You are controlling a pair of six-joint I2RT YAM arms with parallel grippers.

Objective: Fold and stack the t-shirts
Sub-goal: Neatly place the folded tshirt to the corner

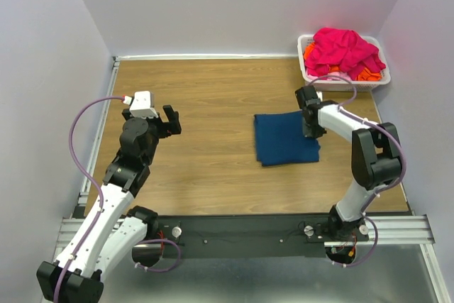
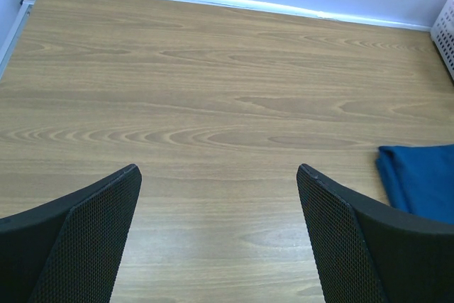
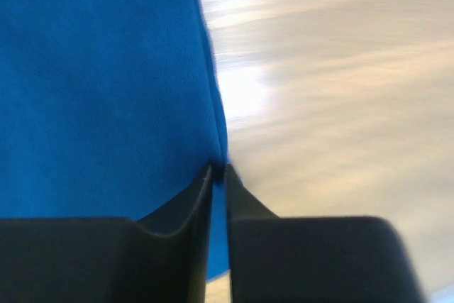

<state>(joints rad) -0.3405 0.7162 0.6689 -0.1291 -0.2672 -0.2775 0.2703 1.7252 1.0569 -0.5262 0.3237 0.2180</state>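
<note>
A blue shirt (image 1: pixel 286 138), soft matte knit folded into a flat, nearly square pad with a slightly uneven lower edge, lies right of centre on the table (image 1: pixel 206 97), a smooth board of pale brown wood-grain laminate. The right gripper (image 1: pixel 311 130) sits over the pad's right edge. In the wrist view its two black fingers (image 3: pixel 177 246) are pressed almost together, with a thin fold of the blue cloth's edge pinched between them. The left gripper (image 1: pixel 170 120) hangs above bare wood at centre left, well apart from the shirt, jaws spread wide; its inner pads (image 2: pixel 92 239) have a fine, mesh-like dimpled texture. At the upper right stands a white plastic basket (image 1: pixel 306 69), rectangular with perforated walls. It is heaped with crumpled pink cloth (image 1: pixel 344 46) rising above the rim and orange cloth (image 1: pixel 367 72) beneath it; how many shirts make up that heap cannot be told. Counted: one folded blue shirt, one basket, and two arms (image 1: pixel 340 122) in white and black shells, each trailing one purple cable (image 1: pixel 78 122).
</note>
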